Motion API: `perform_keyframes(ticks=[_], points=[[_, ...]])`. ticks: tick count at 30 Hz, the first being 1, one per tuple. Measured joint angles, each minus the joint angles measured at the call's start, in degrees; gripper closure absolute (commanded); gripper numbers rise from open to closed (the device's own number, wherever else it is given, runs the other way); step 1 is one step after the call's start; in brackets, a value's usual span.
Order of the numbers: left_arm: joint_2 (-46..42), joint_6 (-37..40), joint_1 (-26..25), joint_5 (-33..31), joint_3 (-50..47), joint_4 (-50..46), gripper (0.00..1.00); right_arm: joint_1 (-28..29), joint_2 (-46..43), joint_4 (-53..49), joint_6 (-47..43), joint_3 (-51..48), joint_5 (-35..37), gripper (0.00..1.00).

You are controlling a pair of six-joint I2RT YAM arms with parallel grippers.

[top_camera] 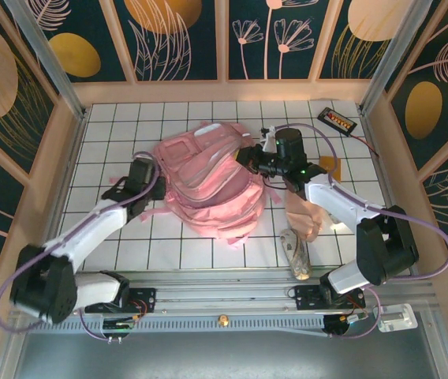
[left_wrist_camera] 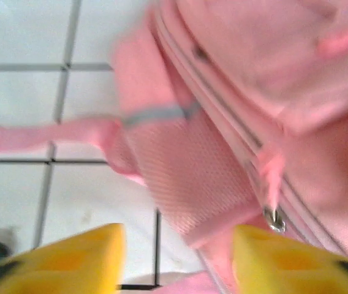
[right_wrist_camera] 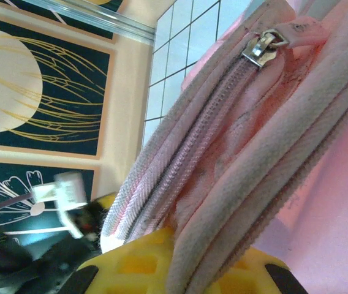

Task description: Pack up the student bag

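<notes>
The student bag [top_camera: 208,185] lies slumped in the middle of the table [top_camera: 169,245]. The right claw [right_wrist_camera: 180,263] is clamped on a fabric edge of it, below a zip slider [right_wrist_camera: 261,48]. The left claw [left_wrist_camera: 177,242] stands open at its left side, holding nothing. A crumpled tan item [top_camera: 307,215] and a pale tube [top_camera: 296,257] lie outside on the right, so packing looks far from finished

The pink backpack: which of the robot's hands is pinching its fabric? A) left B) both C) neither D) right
D: a zippered edge of the backpack runs between the yellow fingers of the right hand, while the left hand gapes open beside it.
</notes>
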Motion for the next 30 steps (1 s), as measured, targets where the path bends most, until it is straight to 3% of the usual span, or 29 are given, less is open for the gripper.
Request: perform_keyframes(ticks=[3,6,13,19,26,30], points=[[-8.3,0.7,0.3,2.0,0.9,0.6,0.01,0.1,0.1,0.3,0.1,0.2,0.0,1.00],[-10.8,3.0,-1.7,3.5,4.4,0.9,0.01,0.6,0.6,0.6,0.3,0.7,0.0,1.00],[-8.1,13.0,-16.4,3.4,6.5,2.9,0.01,1.7,1.9,1.7,0.5,2.4,0.4,1.00],[-4.0,19.5,-28.2,-0.7,6.3,6.2,0.01,1.9,1.9,1.7,0.6,2.4,1.1,1.00],[4.4,21.8,-34.8,-7.1,7.6,8.0,0.01,2.4,2.2,1.7,1.3,2.9,1.7,1.00],[9.5,21.7,-36.9,-14.4,10.3,8.5,0.06,2.4,2.4,1.7,1.6,3.4,1.8,1.00]])
